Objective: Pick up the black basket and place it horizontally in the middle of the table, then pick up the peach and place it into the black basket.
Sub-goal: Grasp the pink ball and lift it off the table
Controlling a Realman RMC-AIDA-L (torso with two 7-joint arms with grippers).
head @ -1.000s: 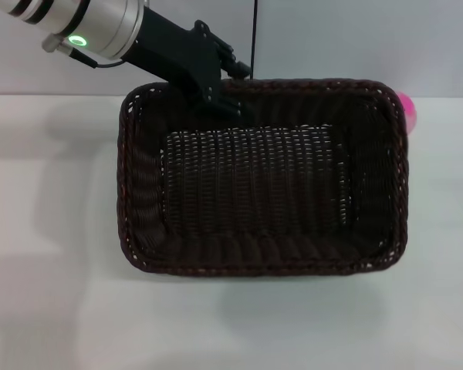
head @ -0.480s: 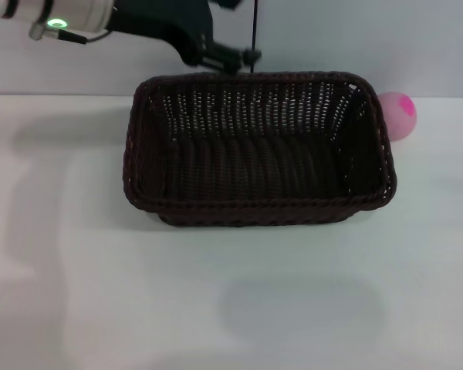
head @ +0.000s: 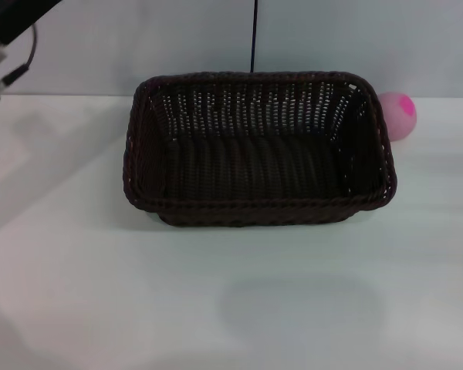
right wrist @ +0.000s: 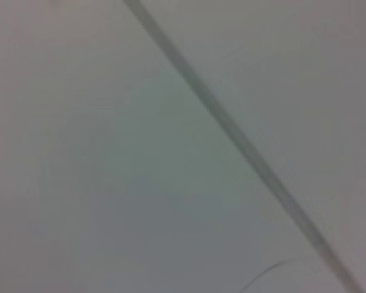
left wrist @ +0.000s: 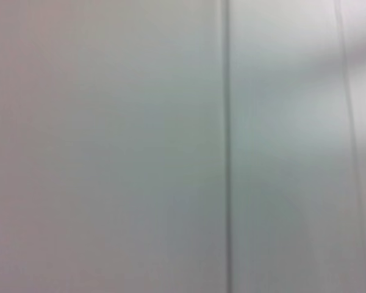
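Beside the black basket (head: 258, 150), the peach (head: 397, 116), end effectors unseen.

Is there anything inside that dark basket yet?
No. The black basket shows only its woven floor. The peach sits outside, by its far right corner, partly hidden by the rim.

No readable text, label, brand, number or sign anywhere: nothing legible on the black basket (head: 258, 146), the peach (head: 397, 116) or the desk (head: 231, 301).
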